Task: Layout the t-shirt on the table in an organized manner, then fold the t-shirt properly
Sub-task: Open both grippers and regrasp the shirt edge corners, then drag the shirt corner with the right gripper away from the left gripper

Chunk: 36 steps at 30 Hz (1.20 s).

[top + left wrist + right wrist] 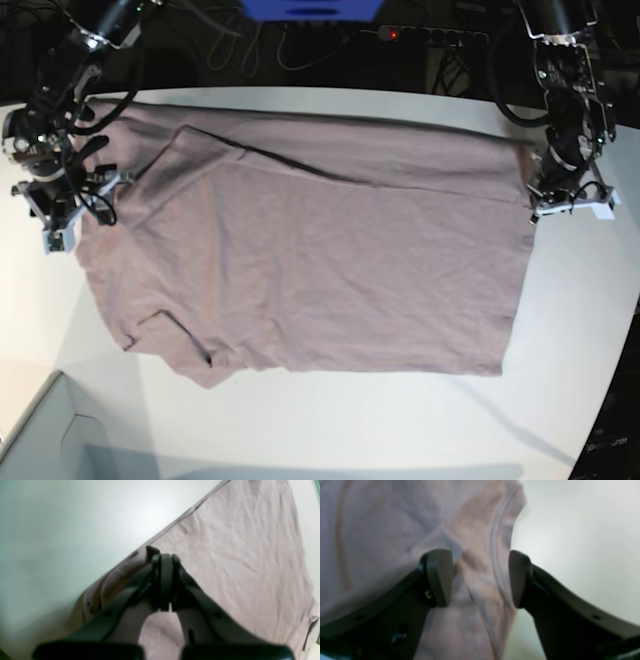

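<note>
Left tool (165,585): fingers pressed together, pinching a small peak of cloth at the hem edge of the t-shirt (320,250); a nub of fabric stuck up just past the fingertips. In the base view this tool (545,200) sat at the shirt's corner near the desk's right edge.

Right tool (480,578): fingers stood wide apart, straddling a seamed fold of the shirt's edge; cloth lay between the pads, one pad (440,577) over the fabric, the other over bare desk just beside the hem. Nothing clamped. Base view placed it (60,215) at the shirt's sleeve side near the desk's left edge.

T-shirt: spread mostly flat across the middle of the desk (400,420), wrinkled, long side along the far edge. One sleeve folded in over the body near the far left corner; the other sleeve lay crumpled at the near left of the shirt.

Room: a broad bare strip of desk along the near edge, more at the near right corner. A pale box corner (40,430) sat at the near left corner. Cables and a power strip (430,35) lay beyond the far edge.

No readable writing or labels
</note>
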Available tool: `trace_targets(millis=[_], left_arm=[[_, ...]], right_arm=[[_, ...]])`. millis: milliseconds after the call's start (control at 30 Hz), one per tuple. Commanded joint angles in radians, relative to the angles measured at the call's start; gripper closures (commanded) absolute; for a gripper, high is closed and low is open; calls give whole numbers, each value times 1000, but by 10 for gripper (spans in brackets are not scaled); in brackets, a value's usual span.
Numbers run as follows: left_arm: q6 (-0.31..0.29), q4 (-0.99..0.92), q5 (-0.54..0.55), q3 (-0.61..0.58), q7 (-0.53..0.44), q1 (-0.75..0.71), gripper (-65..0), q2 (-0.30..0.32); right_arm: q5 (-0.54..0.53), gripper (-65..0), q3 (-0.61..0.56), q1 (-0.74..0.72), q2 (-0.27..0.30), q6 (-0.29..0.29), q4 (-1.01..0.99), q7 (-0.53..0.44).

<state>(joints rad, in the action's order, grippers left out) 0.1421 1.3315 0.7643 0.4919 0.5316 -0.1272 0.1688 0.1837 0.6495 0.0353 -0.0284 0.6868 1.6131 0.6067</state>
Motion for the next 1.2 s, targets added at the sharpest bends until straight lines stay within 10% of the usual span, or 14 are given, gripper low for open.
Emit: trace_targets(millis=[0,600,833,1167], left_arm=[[-8,21,8,3,-12,8,0,13],[-8,21,8,3,-12,18,0,13],[-8,44,10,-3,-12,47,0,8],[-9,122,8,3,-12,85,0,7]], right_arm=[[-10,-358,-1,-24,11,11,-7,-15],[-10,-344,-4,-108,41,11,-257,-23],[-10,0,-1,-133,41,11,-250,-24],[-13,0,-1,-139,49,11,-83,-21]])
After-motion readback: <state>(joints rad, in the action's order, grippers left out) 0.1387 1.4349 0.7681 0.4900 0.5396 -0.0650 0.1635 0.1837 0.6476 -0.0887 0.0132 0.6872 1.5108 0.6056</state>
